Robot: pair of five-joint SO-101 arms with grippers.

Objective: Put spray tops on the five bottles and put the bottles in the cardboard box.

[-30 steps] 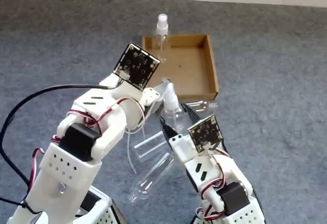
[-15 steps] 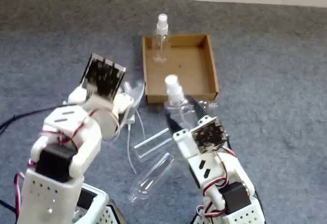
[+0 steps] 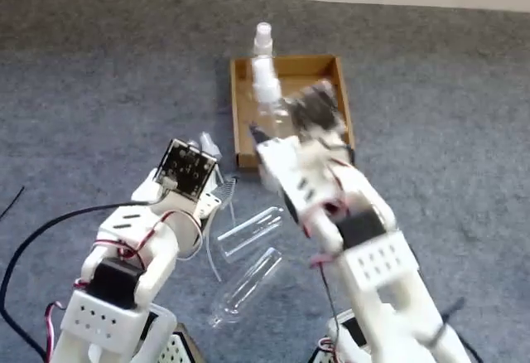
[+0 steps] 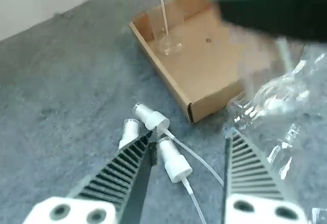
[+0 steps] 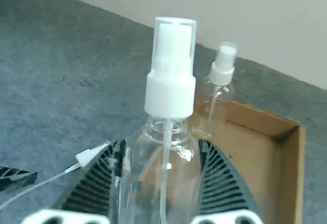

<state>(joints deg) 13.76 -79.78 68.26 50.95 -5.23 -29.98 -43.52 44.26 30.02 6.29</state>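
Toward the near edge of the grey carpet (image 3: 99, 73), two uncapped bottles (image 3: 245, 287) of clear plastic lie on their sides, close to each other and between the two arm bases. A thin dip tube runs across the carpet just beside them.

A little farther in, the left gripper (image 4: 190, 139) hangs low over the carpet with its toothed jaws spread wide apart and nothing between them. Just beyond its fingertips lie three loose spray tops (image 4: 151, 119), white, bunched together, with their tubes trailing out; they sit near the cardboard box (image 3: 342, 106), off its near left corner.

The box is shallow, open at the top and plain brown. The right arm stretches out over its near edge, and the right gripper (image 5: 161, 150) is clamped on the body of a capped bottle (image 5: 170, 88), which stands upright above the near left part of the box. Its base is clear of the box floor.

In the far left corner of the box, a second bottle (image 3: 263, 41) stands upright with its white spray top on, apart from the held one.
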